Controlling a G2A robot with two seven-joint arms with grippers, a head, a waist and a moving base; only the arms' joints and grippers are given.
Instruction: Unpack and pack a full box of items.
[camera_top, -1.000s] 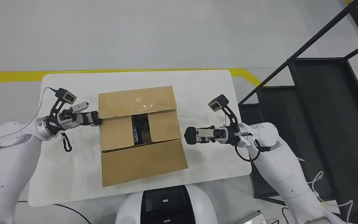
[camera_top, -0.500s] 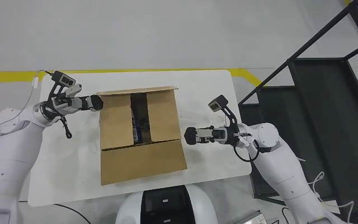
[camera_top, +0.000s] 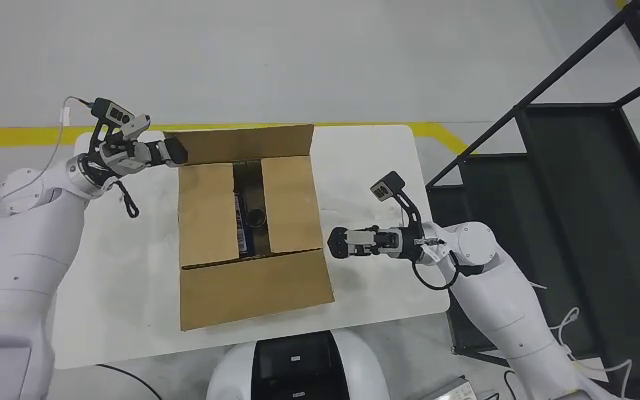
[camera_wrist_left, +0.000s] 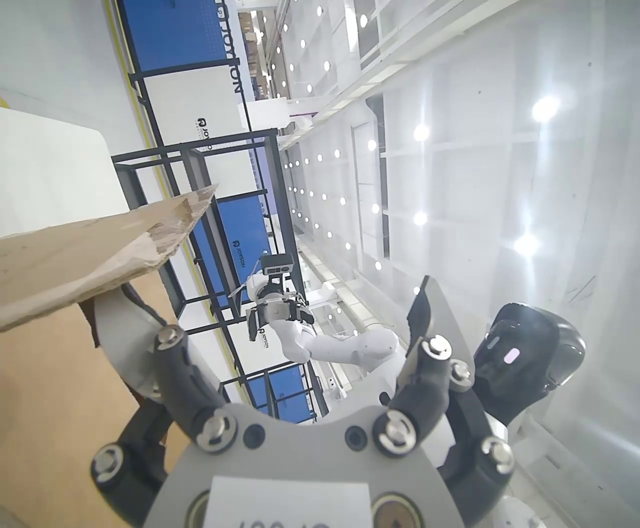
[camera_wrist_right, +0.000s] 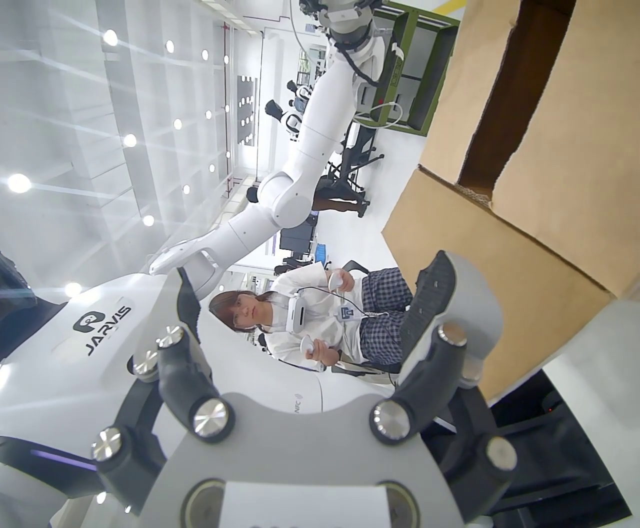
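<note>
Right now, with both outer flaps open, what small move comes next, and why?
Probably slip the right gripper, jaws open, under the inner flap nearest it and fold it outward; both inner flaps cover the items except a narrow gap.

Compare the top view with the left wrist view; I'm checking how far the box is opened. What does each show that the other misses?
Top view: the box with two inner flaps folded in, a dark gap between them, the near flap laid outward. Left wrist view: the raised flap and its torn corner, the left gripper with fingers spread wide. Both: the raised flap at the left gripper, the white table.
</note>
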